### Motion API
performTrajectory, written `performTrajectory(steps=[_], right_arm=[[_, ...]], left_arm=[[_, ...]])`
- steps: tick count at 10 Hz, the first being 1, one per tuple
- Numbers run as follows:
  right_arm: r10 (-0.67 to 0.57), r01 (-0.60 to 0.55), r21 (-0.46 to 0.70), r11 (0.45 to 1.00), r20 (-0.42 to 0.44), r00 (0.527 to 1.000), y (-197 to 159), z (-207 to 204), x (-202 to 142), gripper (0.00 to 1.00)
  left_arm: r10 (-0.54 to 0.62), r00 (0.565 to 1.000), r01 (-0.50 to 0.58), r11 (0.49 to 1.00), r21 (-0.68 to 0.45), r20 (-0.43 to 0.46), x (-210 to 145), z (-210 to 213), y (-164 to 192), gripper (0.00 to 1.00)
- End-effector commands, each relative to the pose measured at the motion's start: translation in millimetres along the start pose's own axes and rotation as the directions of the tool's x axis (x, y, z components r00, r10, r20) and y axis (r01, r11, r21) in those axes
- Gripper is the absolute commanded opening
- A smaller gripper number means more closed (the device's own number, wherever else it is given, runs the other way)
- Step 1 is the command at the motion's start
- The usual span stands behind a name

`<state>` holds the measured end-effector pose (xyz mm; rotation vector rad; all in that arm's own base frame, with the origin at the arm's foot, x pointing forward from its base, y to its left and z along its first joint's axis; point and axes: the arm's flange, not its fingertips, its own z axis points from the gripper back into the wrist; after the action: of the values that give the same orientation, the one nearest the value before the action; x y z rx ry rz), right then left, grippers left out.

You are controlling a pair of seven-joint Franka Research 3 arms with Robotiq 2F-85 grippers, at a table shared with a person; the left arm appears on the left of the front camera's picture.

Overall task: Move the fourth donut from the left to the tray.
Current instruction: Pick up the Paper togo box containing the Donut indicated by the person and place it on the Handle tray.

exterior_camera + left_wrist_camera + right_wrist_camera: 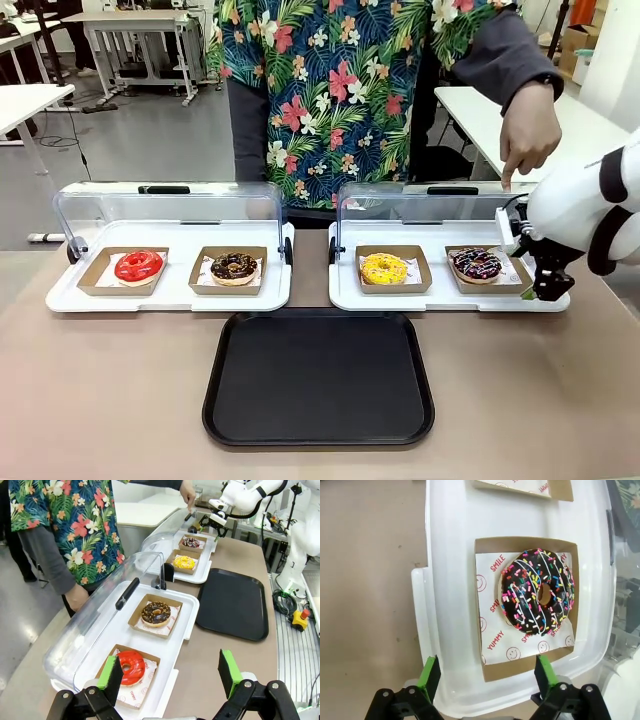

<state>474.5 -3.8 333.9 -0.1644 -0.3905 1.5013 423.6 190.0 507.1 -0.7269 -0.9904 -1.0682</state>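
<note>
Near centre, black tray (318, 378); far right, on white display tray (440, 297), fourth donut (476, 264) in cardboard holder (485, 665). Poised near-right of it, right gripper (545, 293), jaws wide, empty; left gripper (170, 670) likewise wide. Best lowered astride holder's walls, closed gently, lifted level.

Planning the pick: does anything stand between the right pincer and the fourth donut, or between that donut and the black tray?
Nothing visible does. The open right pincer hangs over the holder of the donut, the lid is raised, and only the display tray's rim and bare table lie between donut and tray.
</note>
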Motion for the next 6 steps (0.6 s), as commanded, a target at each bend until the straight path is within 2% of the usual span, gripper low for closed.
performTrajectory(steps=[1, 6], right_arm=[[0.022, -0.022, -0.031, 0.999, -0.007, 1.000, -7, -9, -1, 1.00], [0.024, -0.024, -0.062, 0.998, -0.013, 1.000, -13, -20, -4, 1.00]], left_arm=[[-0.006, 1.000, 0.006, 1.000, -0.004, 0.005, 2, 1, -1, 1.00], [-0.006, 1.000, 0.006, 1.000, -0.004, 0.005, 2, 1, -1, 1.00]])
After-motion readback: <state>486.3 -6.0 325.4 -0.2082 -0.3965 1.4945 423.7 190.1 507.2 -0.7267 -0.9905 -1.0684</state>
